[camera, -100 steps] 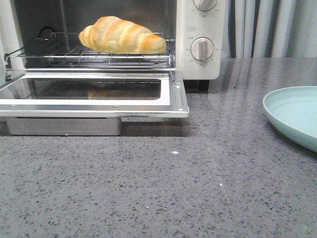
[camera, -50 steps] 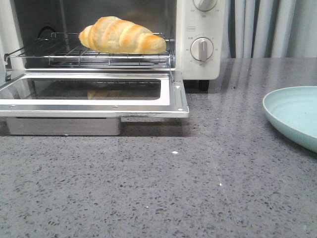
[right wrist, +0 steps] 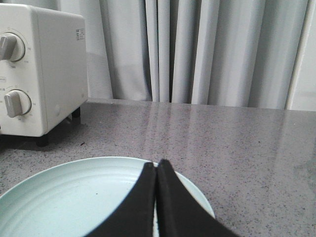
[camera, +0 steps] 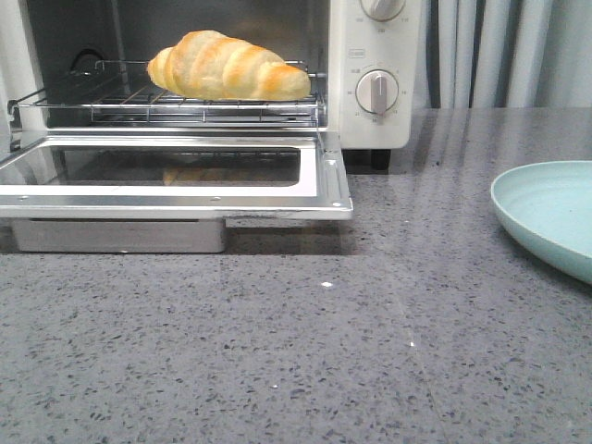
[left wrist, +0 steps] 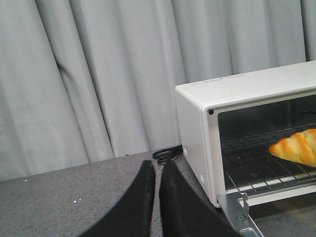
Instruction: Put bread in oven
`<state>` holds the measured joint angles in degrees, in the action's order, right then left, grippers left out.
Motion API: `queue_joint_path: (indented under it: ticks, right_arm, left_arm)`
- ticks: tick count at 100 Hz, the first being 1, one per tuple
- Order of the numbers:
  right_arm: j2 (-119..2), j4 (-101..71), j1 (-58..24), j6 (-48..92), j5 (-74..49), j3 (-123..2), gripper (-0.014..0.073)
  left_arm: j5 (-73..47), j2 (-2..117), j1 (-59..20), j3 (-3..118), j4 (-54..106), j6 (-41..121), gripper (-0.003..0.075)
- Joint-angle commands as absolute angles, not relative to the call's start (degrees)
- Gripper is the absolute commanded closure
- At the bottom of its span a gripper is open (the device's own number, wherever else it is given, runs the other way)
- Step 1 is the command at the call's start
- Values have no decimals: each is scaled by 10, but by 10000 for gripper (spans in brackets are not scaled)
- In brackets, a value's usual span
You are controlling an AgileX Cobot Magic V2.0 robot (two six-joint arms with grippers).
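The grey speckled countertop (camera: 370, 351) fills most of the room's foreground, backed by pale grey curtains (left wrist: 98, 74). On it, toward the left, stands the white oven (camera: 370, 120) with its glass-windowed door (camera: 176, 171) dropped flat and open toward me. Two round knobs (camera: 377, 92) sit on its right-hand panel, one above the other, the upper one cut off by the frame's edge. Off to the right, well apart from the oven, a pale green plate (camera: 550, 217) rests on the counter.

Inside the oven, the wire rack (camera: 166, 106) carries the bread (camera: 227, 67), a golden ridged roll lying lengthwise across the rack's middle and right portion, with a faint reflection of it in the door glass below.

The left gripper (left wrist: 157, 170) hangs outside the oven's left side, its two black fingers (left wrist: 140, 197) pressed nearly together with nothing between them. The right gripper (right wrist: 156, 170) hovers over the plate, its fingers (right wrist: 170, 197) likewise closed against each other and empty.
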<state>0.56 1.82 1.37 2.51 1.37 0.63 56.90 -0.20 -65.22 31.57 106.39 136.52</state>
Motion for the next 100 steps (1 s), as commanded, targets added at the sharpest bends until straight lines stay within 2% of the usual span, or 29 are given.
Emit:
queue_joint_path:
  ticks: [1,100]
  right_arm:
    - [19,17,16,30,55,-8,638]
    - [19,6,16,30,63,14,638]
  left_arm:
    - [536,9,-656,326,1065,1360,740]
    - [536,9,-656,326,1065,1360,740]
